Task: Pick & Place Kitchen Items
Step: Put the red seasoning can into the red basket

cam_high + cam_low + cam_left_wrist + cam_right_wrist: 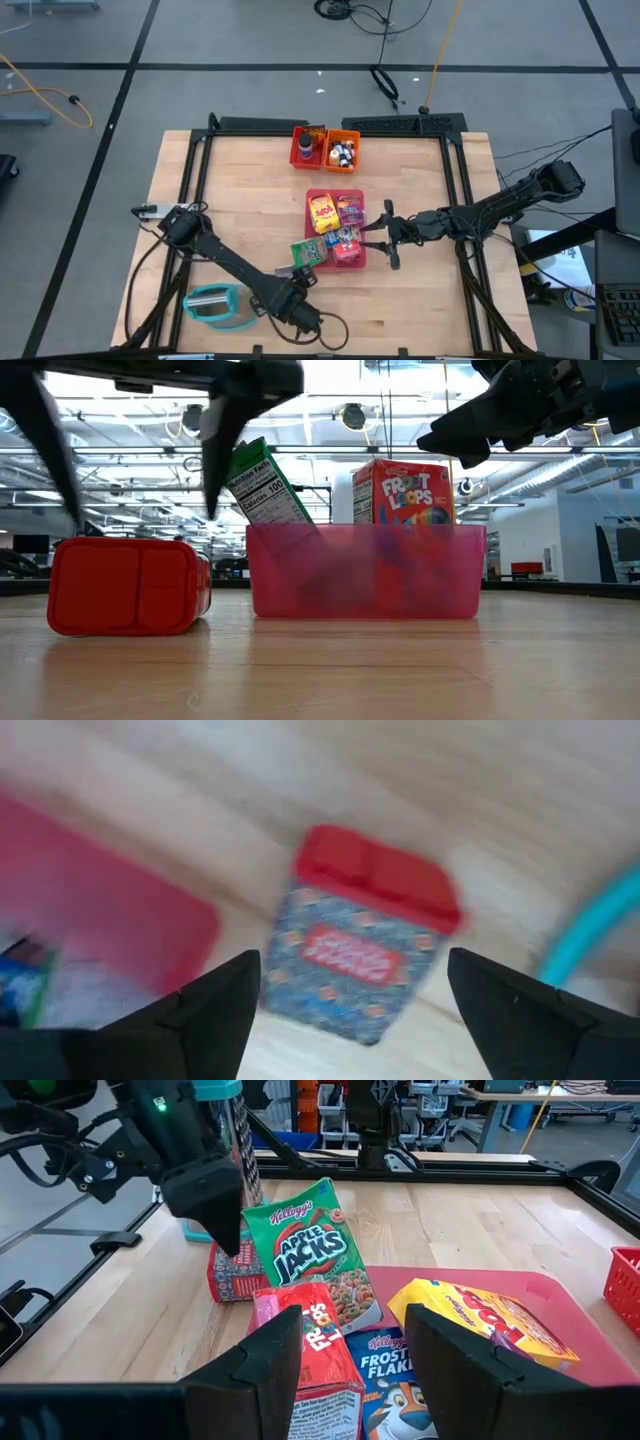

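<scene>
The left gripper (350,995) hangs wide and empty over the red-lidded patterned packet (365,955) beside the pink plastic tray (352,258), likely lining up a grasp, while the right gripper (355,1350), parted and empty, waits above the tray's boxes

A robotics lab or test hall, not a home kitchen. The wooden table (400,300) sits in a black metal frame (400,124) on a bare grey floor (200,40) marked with dark lines, with loose cables (45,95) trailing across it. Beyond the table the low view shows a wide open hall with ceiling trusses (330,455) and strip lighting, and the right wrist view shows workbenches (520,1100) and equipment racks behind
</scene>
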Controlling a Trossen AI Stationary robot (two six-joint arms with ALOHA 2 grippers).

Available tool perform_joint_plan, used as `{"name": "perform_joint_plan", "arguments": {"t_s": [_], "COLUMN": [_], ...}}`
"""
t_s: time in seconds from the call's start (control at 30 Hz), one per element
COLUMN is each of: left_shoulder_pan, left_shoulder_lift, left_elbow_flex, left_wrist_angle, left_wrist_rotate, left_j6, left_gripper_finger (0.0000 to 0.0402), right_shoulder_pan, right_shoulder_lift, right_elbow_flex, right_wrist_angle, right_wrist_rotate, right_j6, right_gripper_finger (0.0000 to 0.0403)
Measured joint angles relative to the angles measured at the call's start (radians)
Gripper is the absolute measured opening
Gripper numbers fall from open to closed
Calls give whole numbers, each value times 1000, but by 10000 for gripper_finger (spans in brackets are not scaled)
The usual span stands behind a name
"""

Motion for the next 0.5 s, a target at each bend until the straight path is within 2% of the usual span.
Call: {"name": "perform_joint_plan", "arguments": {"t_s": [0.5], "left_shoulder_pan": [17], "left_shoulder_lift": [0], "left_elbow_flex": [0], "left_wrist_angle": [20], "left_wrist_rotate": [23], "left_j6": [193], "left_gripper_finger": [328], "right_shoulder_pan": [0], "right_shoulder_lift": [0], "right_elbow_flex": [0], "right_wrist_angle": [0], "right_wrist_rotate": [2], "right_j6": [0], "right_gripper_finger": [171]}}
